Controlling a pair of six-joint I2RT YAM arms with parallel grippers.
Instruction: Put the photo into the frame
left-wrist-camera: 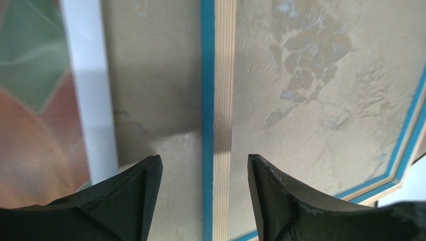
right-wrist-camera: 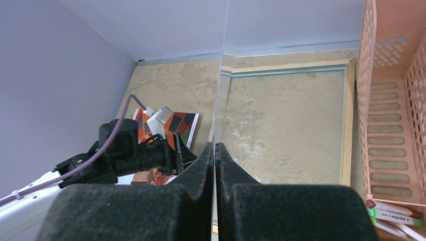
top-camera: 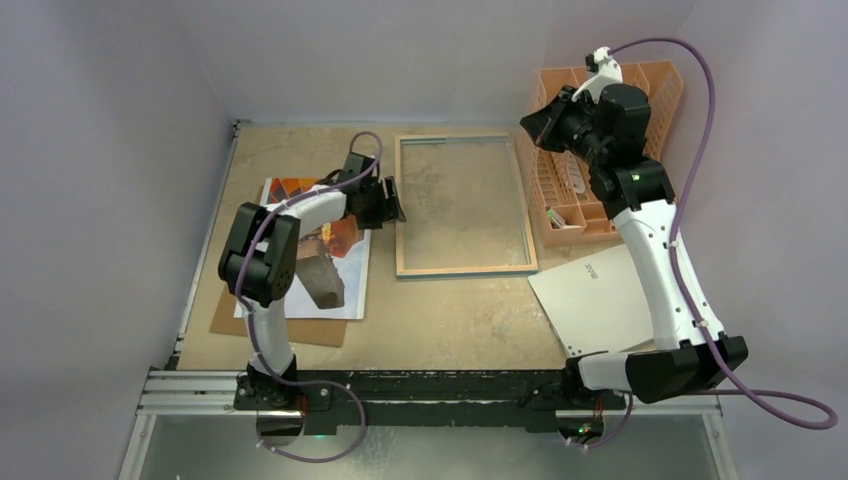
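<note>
The frame [top-camera: 465, 268] lies flat mid-table with its pale wood rear up. My left gripper [top-camera: 390, 205] hovers over the frame's left bar. In the left wrist view the gripper [left-wrist-camera: 203, 168] is open, and that bar [left-wrist-camera: 223, 100] runs between its fingers untouched. The photo [top-camera: 350, 285] lies left of the frame, partly under my left arm, and its coloured edge [left-wrist-camera: 30, 100] shows beside the left finger. My right gripper [top-camera: 540, 125] hangs raised by the frame's far right corner. Its fingers [right-wrist-camera: 215, 150] are shut on a thin clear pane held edge-on.
A brown backing board [top-camera: 280, 330] sticks out from under the photo near the front left. A white sheet [top-camera: 600, 295] lies at the front right under my right arm. A peach file organiser [top-camera: 570, 195] stands along the right wall beside the frame.
</note>
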